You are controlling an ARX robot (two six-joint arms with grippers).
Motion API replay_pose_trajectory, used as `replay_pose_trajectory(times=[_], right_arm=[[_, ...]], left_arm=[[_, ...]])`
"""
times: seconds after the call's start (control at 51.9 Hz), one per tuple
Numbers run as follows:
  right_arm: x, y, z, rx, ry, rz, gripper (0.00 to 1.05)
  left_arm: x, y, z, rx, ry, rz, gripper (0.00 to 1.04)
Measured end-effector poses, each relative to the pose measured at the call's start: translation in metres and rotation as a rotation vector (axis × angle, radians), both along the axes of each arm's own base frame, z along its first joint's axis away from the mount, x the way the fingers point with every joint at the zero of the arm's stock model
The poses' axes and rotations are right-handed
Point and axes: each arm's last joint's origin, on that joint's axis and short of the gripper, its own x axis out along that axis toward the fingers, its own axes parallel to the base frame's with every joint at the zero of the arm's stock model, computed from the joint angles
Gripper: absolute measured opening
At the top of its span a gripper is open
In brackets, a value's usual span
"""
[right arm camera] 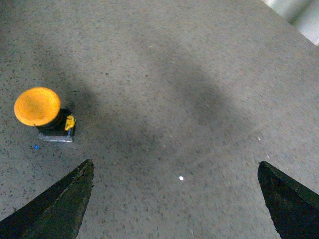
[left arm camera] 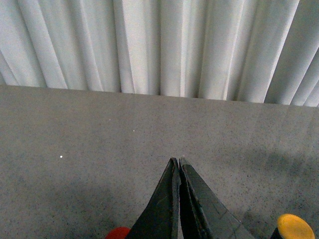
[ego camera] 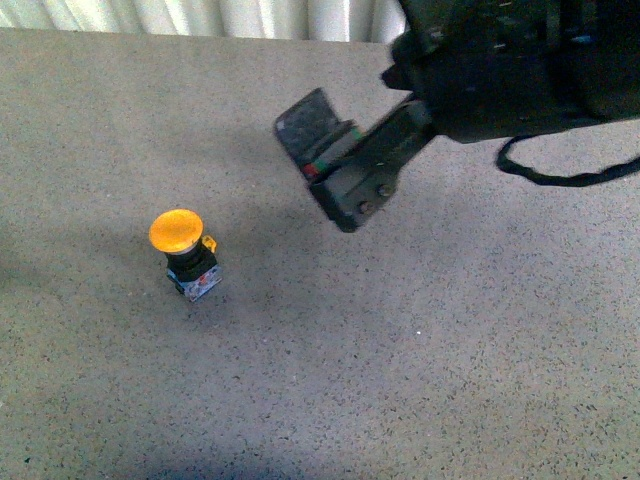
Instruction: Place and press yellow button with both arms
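The yellow button (ego camera: 177, 231) stands upright on the speckled grey table (ego camera: 420, 380), left of centre, on its black collar and small block base. My right gripper (ego camera: 315, 175) hangs above the table to the button's right, open and empty. In the right wrist view the button (right arm camera: 38, 105) lies off to one side, beyond the wide-apart fingers (right arm camera: 70, 199) of the right gripper (right arm camera: 174, 164). My left gripper (left arm camera: 177, 161) is shut with nothing between its fingers. The button's cap (left arm camera: 295, 227) shows at the corner of the left wrist view, beside those fingers. The left arm is outside the front view.
A white pleated curtain (left arm camera: 159, 45) hangs behind the table's far edge (ego camera: 150, 34). A small round red thing (left arm camera: 118, 233) peeks in beside the left fingers. A black cable (ego camera: 560, 175) loops under the right arm.
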Motion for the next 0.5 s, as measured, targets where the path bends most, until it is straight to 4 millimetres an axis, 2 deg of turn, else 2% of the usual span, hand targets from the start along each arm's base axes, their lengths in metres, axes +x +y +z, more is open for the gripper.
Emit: replay_pose_trajectory(times=[0.116,0.308,0.366,0.501], right_arm=[[0.018,0.028,-0.009,-0.023,-0.002,0.075,0.94],[0.023,0.050,-0.012,-0.001,0.001,0.149,0.68],[0.022,0.058,-0.014,0.020,0.017,0.183,0.56],[0.021,0.068,-0.018,0.058,0.073,0.216,0.36]], left_arm=[[-0.006,0.000,0.002,0.000,-0.006,0.000,0.01],[-0.012,0.000,0.005,0.000,-0.014,0.000,0.01],[-0.014,0.000,0.006,0.001,-0.021,0.000,0.01],[-0.018,0.000,0.006,0.000,-0.020,0.000,0.01]])
